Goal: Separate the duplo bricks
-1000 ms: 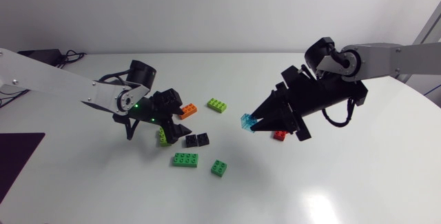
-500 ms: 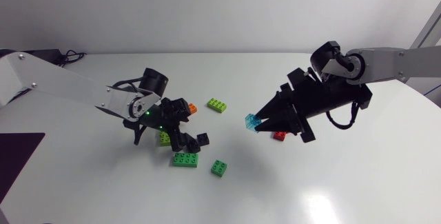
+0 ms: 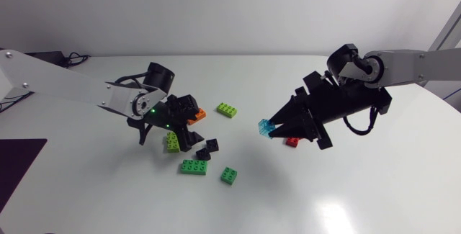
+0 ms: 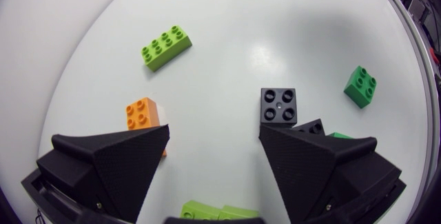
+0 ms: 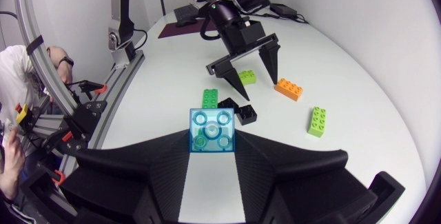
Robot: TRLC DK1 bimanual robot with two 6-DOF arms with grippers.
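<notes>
- Head view: the right pincer (image 3: 274, 128) was clenched on a clear blue brick (image 3: 266, 127) at its fingertips. A red brick (image 3: 292, 142) lay close under its fingers, partly hidden by them. The left pincer (image 3: 186, 136) stood released, pointing down among loose bricks, with the near lime brick (image 3: 173, 142) on one side and two black bricks (image 3: 209, 147) on the other. Its body half covered an orange brick (image 3: 197, 114).
- Left wrist view: the fingers were spread wide with nothing gripped. The orange brick sat just ahead of one fingertip. One black brick lay ahead of the other fingertip, which partly covered the second. A green brick (image 4: 361, 86) lay further out on that side and the far lime brick (image 4: 166, 47) well ahead. The near lime brick showed cut off beneath the pincer.
- Right wrist view: the blue brick sat studs-up between both fingertips, hiding part of the black bricks beyond it.
</notes>
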